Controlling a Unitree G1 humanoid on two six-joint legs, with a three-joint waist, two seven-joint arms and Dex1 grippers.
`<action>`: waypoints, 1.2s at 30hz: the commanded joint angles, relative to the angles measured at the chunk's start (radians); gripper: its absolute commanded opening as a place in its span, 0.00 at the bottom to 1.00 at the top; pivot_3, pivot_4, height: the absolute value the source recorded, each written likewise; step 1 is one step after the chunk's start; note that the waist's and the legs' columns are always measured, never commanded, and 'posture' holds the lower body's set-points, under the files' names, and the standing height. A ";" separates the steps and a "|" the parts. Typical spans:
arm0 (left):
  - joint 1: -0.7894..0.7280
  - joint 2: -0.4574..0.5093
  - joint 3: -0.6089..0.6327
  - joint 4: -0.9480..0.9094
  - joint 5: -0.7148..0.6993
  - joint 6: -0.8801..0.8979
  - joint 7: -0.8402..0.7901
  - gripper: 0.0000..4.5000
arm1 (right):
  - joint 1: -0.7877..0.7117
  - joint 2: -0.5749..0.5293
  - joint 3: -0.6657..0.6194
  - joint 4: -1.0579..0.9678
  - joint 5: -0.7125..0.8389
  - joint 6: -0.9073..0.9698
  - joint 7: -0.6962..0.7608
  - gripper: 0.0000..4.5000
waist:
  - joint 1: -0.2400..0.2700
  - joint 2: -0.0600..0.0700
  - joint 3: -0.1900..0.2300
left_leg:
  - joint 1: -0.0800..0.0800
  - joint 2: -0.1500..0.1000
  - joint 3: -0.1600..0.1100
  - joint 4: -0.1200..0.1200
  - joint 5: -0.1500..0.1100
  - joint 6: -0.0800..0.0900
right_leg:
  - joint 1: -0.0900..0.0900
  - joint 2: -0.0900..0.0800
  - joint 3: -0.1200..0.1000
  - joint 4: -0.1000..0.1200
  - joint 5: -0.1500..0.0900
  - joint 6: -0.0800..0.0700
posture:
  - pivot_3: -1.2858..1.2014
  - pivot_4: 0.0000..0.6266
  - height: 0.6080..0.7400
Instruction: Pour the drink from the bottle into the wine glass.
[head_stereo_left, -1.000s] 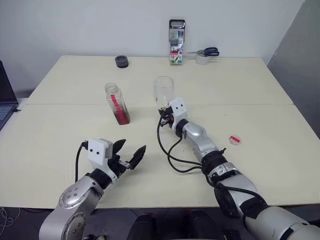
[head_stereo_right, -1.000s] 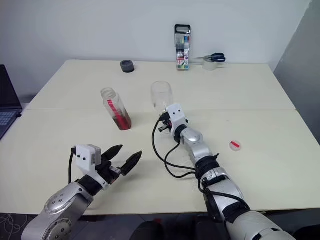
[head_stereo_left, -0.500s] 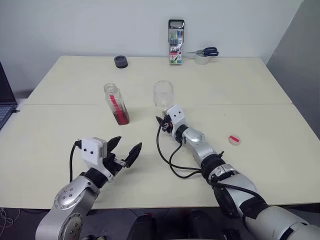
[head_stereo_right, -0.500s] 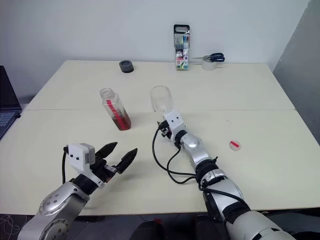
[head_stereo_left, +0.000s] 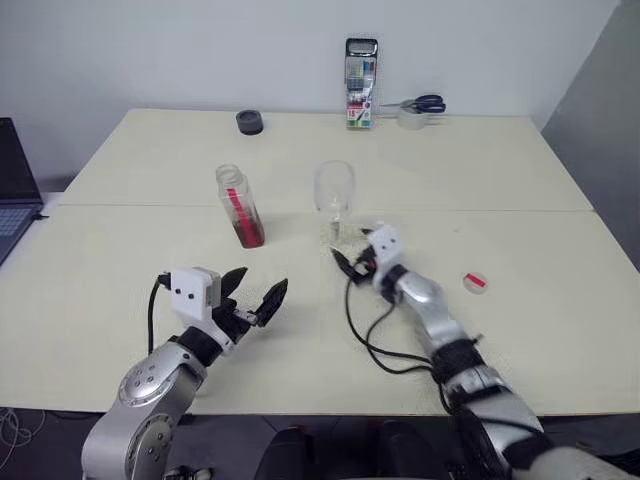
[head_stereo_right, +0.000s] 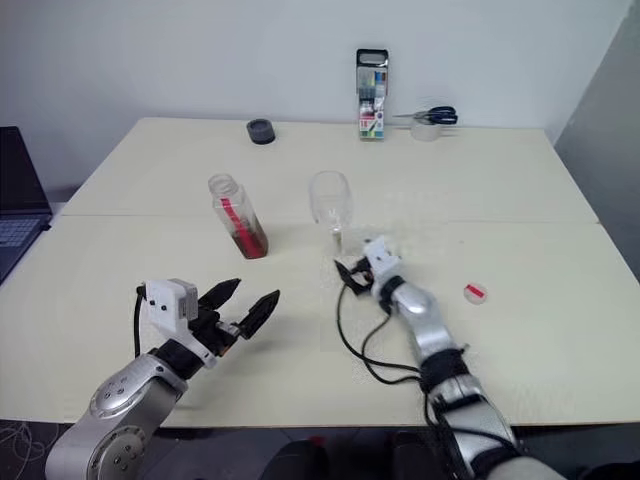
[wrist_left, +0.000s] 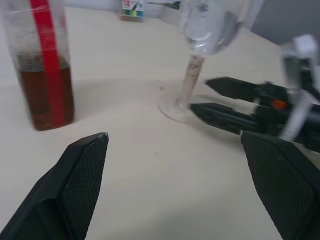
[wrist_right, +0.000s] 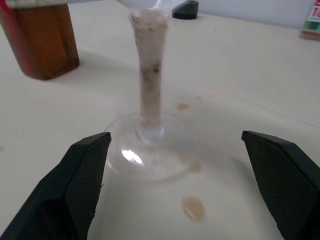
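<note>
The bottle (head_stereo_left: 240, 206) stands upright left of centre, with no cap on its neck and a red label strip down its side. The tea-coloured drink (wrist_left: 42, 92) fills its lower part. To its right the empty wine glass (head_stereo_left: 334, 196) stands upright on the table. My right gripper (head_stereo_left: 350, 262) is open just in front of the glass's foot (wrist_right: 149, 152), not touching it. Nearer the table's front, my left gripper (head_stereo_left: 256, 294) is open and empty, pointing toward the bottle and glass.
A small clear cap with a red stripe (head_stereo_left: 475, 281) lies on the table to the right. Along the back edge are a pen case (head_stereo_left: 360, 68), scissors on a tape roll (head_stereo_left: 414, 108) and a black round object (head_stereo_left: 249, 121). A laptop (head_stereo_left: 14, 190) sits at the far left.
My right gripper has opened, let go of the glass's stem and drawn back toward me. The glass now stands free. The left gripper has stayed put.
</note>
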 joint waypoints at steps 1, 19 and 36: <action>-0.038 -0.021 0.014 0.041 0.054 -0.051 0.047 1.00 | 0.126 -0.102 -0.007 -0.416 0.084 0.222 0.088 0.99 | -0.001 0.001 0.001 | 0.000 0.000 0.000 0.000 0.000 0.000 | 0.000 0.000 0.000 0.000 0.000 0.000 | 0.52 0.24 1.00; -0.280 -0.115 0.043 0.248 0.212 -0.147 0.213 1.00 | 0.089 -0.468 -0.176 -1.111 0.704 0.902 0.189 0.99 | -0.004 -0.005 0.004 | 0.000 0.000 -0.002 0.000 0.000 0.001 | 0.001 0.003 -0.001 0.000 0.000 0.000 | 0.52 0.24 1.00; -0.452 -0.082 0.058 0.510 0.265 -0.289 0.159 1.00 | 0.040 -0.490 -0.178 -1.108 0.791 0.930 0.120 0.99 | -0.001 -0.006 0.005 | -0.001 0.000 -0.002 0.001 0.000 0.001 | 0.000 0.002 -0.002 -0.001 0.000 0.000 | 0.52 0.24 1.00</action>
